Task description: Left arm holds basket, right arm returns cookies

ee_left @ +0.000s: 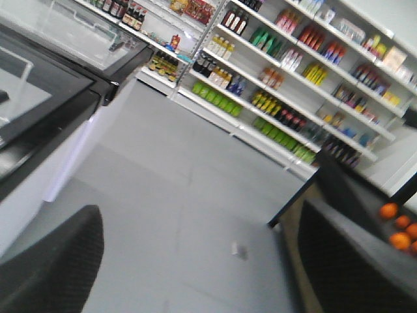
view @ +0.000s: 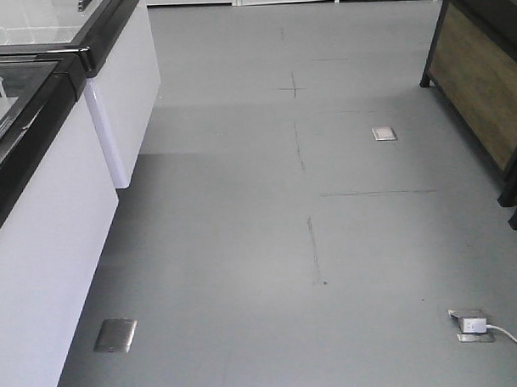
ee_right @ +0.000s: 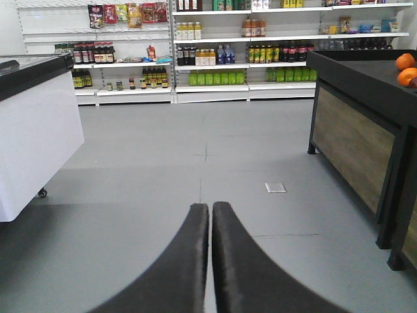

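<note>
The two right fingers [ee_right: 195,254] are pressed tight together, holding nothing. The two left fingers [ee_left: 55,261] are spread wide, holding nothing. Left of the dark counter [view: 479,75], the grey floor [view: 243,245] has three metal plates [view: 116,334]. I cannot tell where the basket and cookies are.

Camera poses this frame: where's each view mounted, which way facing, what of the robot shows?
Exterior front-facing: looks forward and down at grey floor between white black-rimmed chest freezer and wood-panelled black display stand; no robot parts.
Left wrist: behind the open left pincer, which frames the bottom corners; tilted, facing white shelves of bottles.
Right wrist: behind the shut right pincer, bottom centre; level, facing the same shelves.
Shared: both wrist views show shelves, freezer, stand with round oranges.
</note>
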Motion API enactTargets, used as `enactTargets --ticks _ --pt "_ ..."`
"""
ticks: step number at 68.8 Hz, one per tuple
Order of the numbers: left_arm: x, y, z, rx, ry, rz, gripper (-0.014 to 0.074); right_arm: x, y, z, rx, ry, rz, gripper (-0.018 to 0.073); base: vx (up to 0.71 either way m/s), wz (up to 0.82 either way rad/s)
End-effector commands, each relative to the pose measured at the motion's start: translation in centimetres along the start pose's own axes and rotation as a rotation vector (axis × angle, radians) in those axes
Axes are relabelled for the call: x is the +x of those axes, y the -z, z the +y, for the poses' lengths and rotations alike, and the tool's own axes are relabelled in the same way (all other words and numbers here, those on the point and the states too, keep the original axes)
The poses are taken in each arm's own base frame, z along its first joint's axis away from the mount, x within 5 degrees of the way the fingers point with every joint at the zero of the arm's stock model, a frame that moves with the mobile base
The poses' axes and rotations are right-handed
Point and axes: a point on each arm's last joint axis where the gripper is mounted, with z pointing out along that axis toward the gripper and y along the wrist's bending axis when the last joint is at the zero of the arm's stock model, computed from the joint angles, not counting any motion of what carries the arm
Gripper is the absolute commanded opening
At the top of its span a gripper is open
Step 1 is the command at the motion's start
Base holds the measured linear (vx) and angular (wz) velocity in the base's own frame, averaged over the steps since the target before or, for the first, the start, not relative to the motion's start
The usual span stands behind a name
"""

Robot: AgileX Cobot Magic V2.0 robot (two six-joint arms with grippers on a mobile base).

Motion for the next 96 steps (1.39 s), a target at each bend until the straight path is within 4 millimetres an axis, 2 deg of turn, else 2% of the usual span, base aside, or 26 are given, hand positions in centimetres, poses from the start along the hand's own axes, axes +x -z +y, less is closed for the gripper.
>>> enactTargets --ticks 1,12,21,30,38,46,53,63,78,96 --pt "-1.9 -0.2 -1.2 0.085 0.102 -0.132 0.0519 -0.6 0.1 0.0 0.006 0.008 -0.081 -0.0004 0.00 0.00" --pt "-2.1 -2.7 -0.6 0.063 0.168 -0.179 0.0514 -0.6 0.1 0.0 0.006 0.008 -0.081 -0.0004 0.00 0.00" --pt "-2.9 -5.3 2.2 -0.072 0.298 -0.282 0.0514 -0.6 0.1 0.0 0.006 0.008 -0.081 -0.0004 0.00 0.00" --pt "-4.5 -5.3 5.3 -0.234 0.380 -0.372 0.0514 -0.6 0.1 0.0 0.006 0.008 -0.081 -0.0004 0.00 0.00" --pt "-6.0 -4.3 6.9 -0.326 0.394 -0.444 0.0514 -0.6 0.1 0.0 0.006 0.008 -0.081 -0.0004 0.00 0.00" --pt "-7.7 -3.7 7.0 -0.346 0.381 -0.515 0.0514 -0.6 0.1 0.0 0.006 0.008 -0.081 -0.0004 0.00 0.00" --pt "-9.2 -4.3 6.5 -0.333 0.344 -0.522 0.0514 -0.6 0.1 0.0 0.006 0.008 -0.081 -0.0004 0.00 0.00" --pt "-10.6 -6.3 6.5 -0.343 0.349 -0.476 0.0514 -0.6 0.1 0.0 0.006 0.008 -0.082 -0.0004 0.00 0.00" --pt "-11.9 -9.4 7.8 -0.373 0.364 -0.437 0.0514 -0.6 0.1 0.0 0.006 0.008 -0.082 -0.0004 0.00 0.00" --pt "-11.9 -13.0 10.1 -0.434 0.395 -0.346 0.0514 -0.6 0.1 0.0 0.006 0.008 -0.082 -0.0004 0.00 0.00"
